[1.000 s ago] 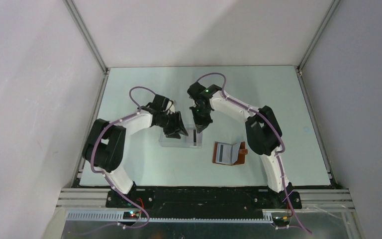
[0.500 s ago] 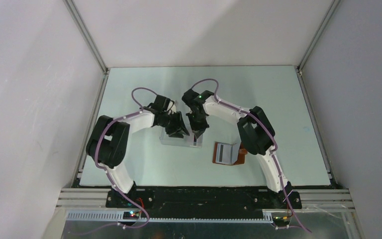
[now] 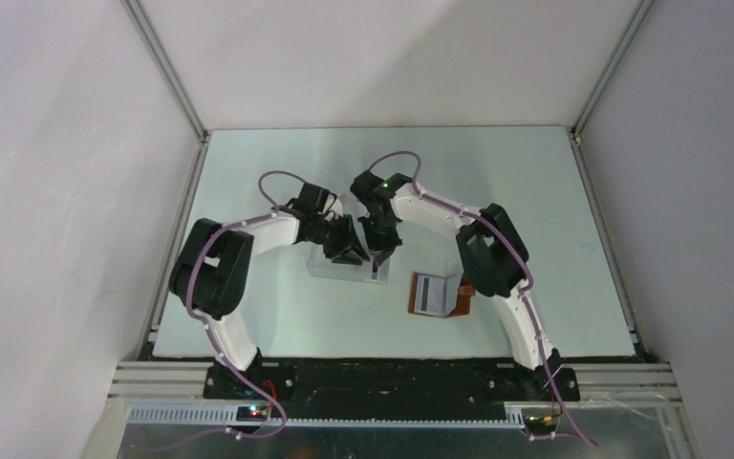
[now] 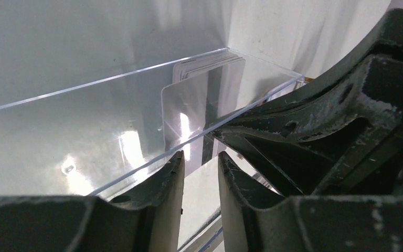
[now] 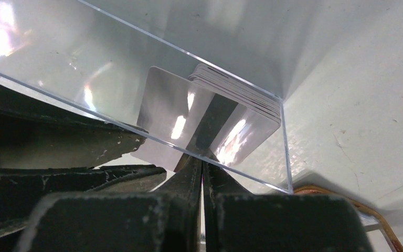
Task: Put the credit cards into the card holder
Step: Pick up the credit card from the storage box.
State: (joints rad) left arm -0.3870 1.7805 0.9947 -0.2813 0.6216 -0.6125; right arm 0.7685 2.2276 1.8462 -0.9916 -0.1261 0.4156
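The table is a smooth, pale, matt sheet, and at its middle stands a clear box, hard and glossy with thin straight walls and sharp rims, with both arms bent in over it. Just near and to the right of the box lies the card holder, open flat: tan-brown leather with a pale inner pocket. The credit cards lie flat as a tight stack against the box's right end. They are thin, stiff and slick, with rounded corners and a dark stripe, and one top card juts off the stack towards the left. The left claw has its fingers a narrow gap apart at the rim of the near wall, and I cannot tell whether they touch it. The right claw is pressed fully together, tips low at the same wall below the jutting card, with nothing visibly between them. The likely trouble is slip. Glossy cards packed this close could come up two at a time or slide from the pads. A push on the light box that is not steadied could skate it across the smooth table or spread the stack.
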